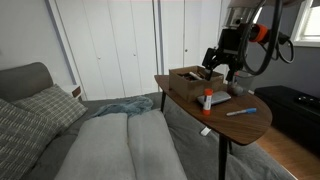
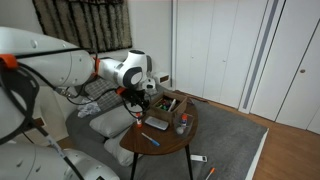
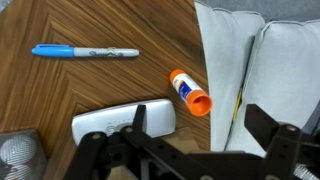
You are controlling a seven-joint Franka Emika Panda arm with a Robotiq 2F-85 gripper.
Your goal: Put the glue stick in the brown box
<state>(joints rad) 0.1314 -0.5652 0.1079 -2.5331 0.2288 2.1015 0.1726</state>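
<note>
**Tabletop edge was judged the main hazard for the glue stick**

Wood-grain tabletop [image 3: 90, 90] filled most of the wrist view, with pale cushions [image 3: 262, 70] seen beyond its edge at 3 o'clock. The glue stick [image 3: 190, 91] was found standing upright on that surface. Its orange cap end was turned upward, and it stood very near the edge. A blue pen [image 3: 85, 51] was seen at 10 o'clock from the stick, well apart. A grey case [image 3: 125, 122] lay at 8 o'clock, near but not touching.

The gripper [image 3: 190, 150] was held above the table with its fingers spread wide and nothing between them. The stick stood at 12 o'clock from it. In an exterior view the brown box [image 1: 186, 74] was seen on the far part of the table, beyond the gripper and apart from the stick.

The grasp was judged not yet made.

- **Tipping over:** Standing upright, the stick could be toppled if it were touched by one finger before the other. With the edge so close, it could be knocked onto the cushions.
- **Slipping out:** If the fingers were closed on the tapered cap rather than across the body, the stick could be squeezed out.
- **Snagging the case:** The case's end could be caught by a finger during descent and dragged.
- **Striking the box:** The box's low wall could be struck if the stick were carried too low.
</note>
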